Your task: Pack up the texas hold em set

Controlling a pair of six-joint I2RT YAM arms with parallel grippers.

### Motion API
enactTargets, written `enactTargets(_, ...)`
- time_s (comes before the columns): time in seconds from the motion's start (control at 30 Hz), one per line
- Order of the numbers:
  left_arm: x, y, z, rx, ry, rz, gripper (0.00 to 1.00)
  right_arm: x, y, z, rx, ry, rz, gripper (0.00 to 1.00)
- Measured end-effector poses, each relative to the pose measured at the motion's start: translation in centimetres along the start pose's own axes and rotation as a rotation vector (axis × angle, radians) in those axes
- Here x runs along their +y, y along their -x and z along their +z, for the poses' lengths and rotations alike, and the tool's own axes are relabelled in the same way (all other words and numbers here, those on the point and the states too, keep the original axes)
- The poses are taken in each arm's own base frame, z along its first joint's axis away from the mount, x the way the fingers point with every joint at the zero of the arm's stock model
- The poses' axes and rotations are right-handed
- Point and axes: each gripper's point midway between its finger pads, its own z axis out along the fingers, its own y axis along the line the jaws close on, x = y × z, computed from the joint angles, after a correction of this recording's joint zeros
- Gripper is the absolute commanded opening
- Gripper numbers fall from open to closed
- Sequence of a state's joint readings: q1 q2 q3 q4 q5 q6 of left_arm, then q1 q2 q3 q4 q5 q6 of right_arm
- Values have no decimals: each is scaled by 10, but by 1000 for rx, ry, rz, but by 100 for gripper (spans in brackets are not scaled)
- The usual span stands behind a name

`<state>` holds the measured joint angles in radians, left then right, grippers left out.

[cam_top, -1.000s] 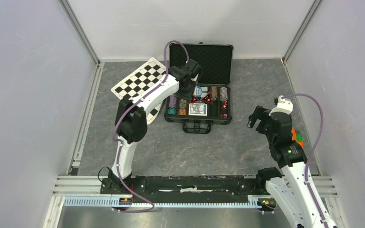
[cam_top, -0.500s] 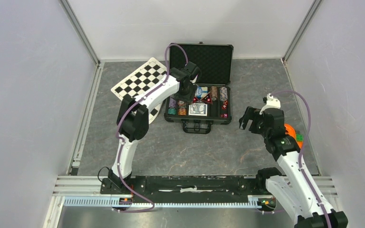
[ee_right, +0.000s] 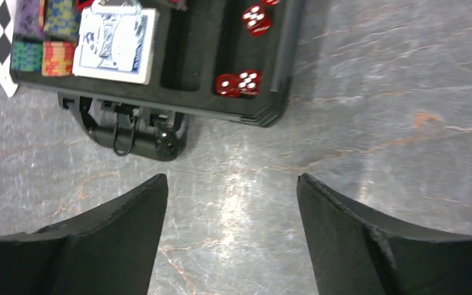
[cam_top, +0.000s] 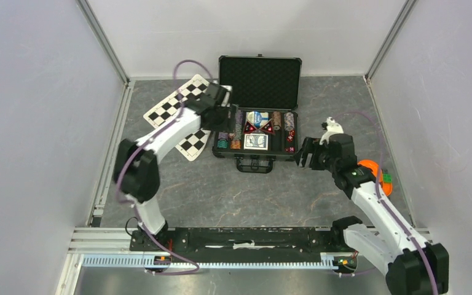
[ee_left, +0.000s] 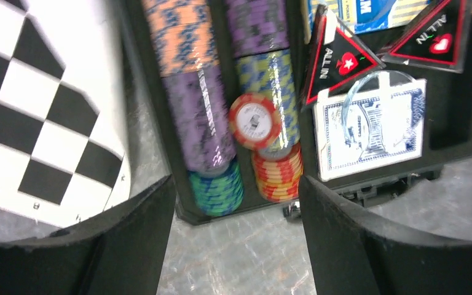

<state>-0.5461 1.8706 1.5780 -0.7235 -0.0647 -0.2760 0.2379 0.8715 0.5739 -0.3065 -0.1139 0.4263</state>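
Checkered board [cam_top: 181, 117] lay on the desk [cam_top: 252, 196], left of the left gripper [ee_left: 236, 190]. That gripper hung over the case's left edge, jaws apart, nothing between them. Just ahead of its fingers: rows of chips [ee_left: 200, 117] in their slots, one red-and-white chip [ee_left: 255, 120] loose on top. Card deck [ee_left: 372, 132] ahead to its right. Case [cam_top: 259, 80] open, lid raised. Right gripper [ee_right: 230, 184] over bare desk near the case's front right corner, jaws apart, empty. Red dice [ee_right: 238, 84] ahead of it, in the case; handle [ee_right: 129, 132] ahead-left. Orange roll [cam_top: 372, 166] behind its arm.
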Motion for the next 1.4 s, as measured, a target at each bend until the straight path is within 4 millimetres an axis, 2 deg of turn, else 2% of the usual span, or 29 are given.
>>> enactTargets(0.1,19,6,-28,-131,-67,-135,80,20,-10,10,58,52,-23,67)
enactTargets(0.27,47,2,-52,-300,-122,-310,80,63,-11,32,110,149,-37,53)
enactTargets(0.33,47,-4,-53,-325,-135,-340,80,79,-7,42,119,181,-35,50)
enactTargets(0.57,56,-28,-41,-353,-162,-430,80,146,22,87,127,269,-47,49)
enactTargets(0.67,59,-27,-39,-377,-167,-458,80,169,31,104,125,296,-38,48)
enactTargets(0.8,59,-27,-39,-422,-185,-479,81,189,31,127,146,303,-30,47)
enactTargets(0.9,61,-31,-40,-444,-185,-483,81,199,29,148,165,293,-26,46)
enactTargets(1.03,64,-35,-39,-473,-176,-486,81,202,20,168,199,270,-23,44)
enactTargets(1.2,68,-39,-36,-488,-163,-488,82,203,13,187,233,249,-17,40)
enactTargets(1.4,69,-35,-37,-511,-165,-486,82,204,9,198,255,234,-9,39)
